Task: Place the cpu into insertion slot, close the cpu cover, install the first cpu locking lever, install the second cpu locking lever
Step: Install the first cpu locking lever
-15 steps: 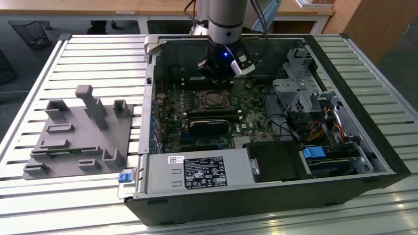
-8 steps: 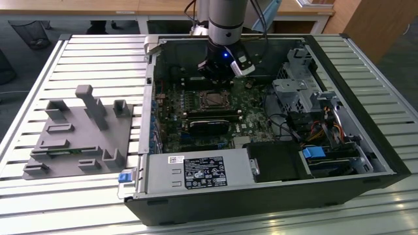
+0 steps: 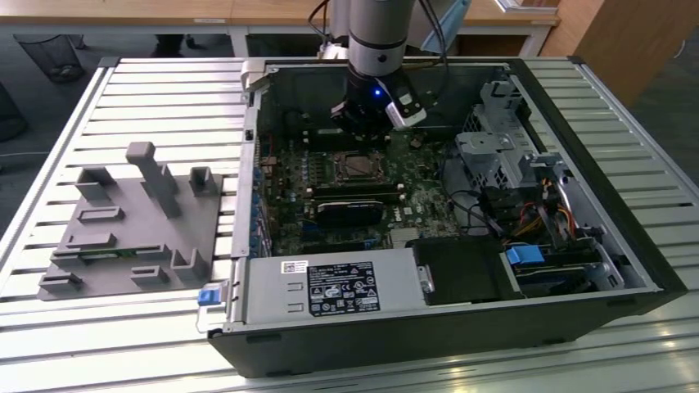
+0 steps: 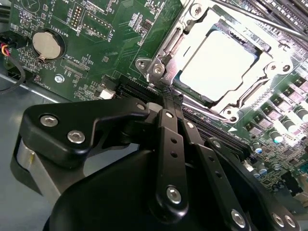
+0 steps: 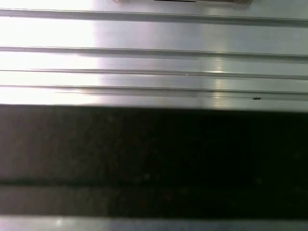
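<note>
The cpu (image 4: pixel 219 62) lies flat in the insertion slot (image 4: pixel 191 90) on the green board, its pale metal face glaring bright. The silver cpu cover (image 4: pixel 185 41) lies down over it, framing the chip. A thin locking lever (image 4: pixel 260 23) runs along one side of the socket, and a hooked lever end (image 4: pixel 155 68) sits at the nearest corner. My gripper (image 4: pixel 166 98) is shut, its black fingers (image 4: pixel 169 130) pressed together with the tips just short of that corner. In the exterior view my gripper (image 3: pixel 363 131) hangs inside the open case right behind the cpu (image 3: pixel 355 166).
The computer case (image 3: pixel 437 344) lies open on a slatted aluminium table (image 5: pixel 154 62). A grey fixture block (image 3: pixel 131 221) stands at the exterior view's left. Inside are the power supply (image 3: pixel 327 286), drive cage (image 3: pixel 497 151), cables (image 3: pixel 525 217), memory slots (image 3: pixel 355 192) and a coin battery (image 4: pixel 47 44).
</note>
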Controlling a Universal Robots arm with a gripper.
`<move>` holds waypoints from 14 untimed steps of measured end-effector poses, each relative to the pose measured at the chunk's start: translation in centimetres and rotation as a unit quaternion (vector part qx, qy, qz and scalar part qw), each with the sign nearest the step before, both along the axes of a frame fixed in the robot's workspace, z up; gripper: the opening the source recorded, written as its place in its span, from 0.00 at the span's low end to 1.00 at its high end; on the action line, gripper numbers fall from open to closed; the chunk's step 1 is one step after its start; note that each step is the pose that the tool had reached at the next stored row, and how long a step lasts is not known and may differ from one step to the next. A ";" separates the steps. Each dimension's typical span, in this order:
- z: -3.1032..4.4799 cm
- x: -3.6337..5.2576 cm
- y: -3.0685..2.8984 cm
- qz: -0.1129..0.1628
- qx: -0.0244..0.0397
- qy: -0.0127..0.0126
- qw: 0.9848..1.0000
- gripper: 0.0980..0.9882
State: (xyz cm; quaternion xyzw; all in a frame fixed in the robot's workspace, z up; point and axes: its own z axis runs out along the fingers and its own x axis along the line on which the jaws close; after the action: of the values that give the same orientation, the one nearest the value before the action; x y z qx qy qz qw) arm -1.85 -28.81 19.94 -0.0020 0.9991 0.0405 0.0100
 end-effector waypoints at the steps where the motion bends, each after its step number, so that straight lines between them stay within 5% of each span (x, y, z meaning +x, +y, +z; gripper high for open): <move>1: -0.01 0.00 0.00 0.000 0.000 0.000 1.000 0.01; 14: -0.01 0.00 0.01 0.000 -0.003 0.000 1.000 0.01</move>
State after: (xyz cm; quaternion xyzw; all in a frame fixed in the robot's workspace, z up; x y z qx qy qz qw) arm -1.84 -28.80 19.94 -0.0020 0.9992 0.0375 0.0100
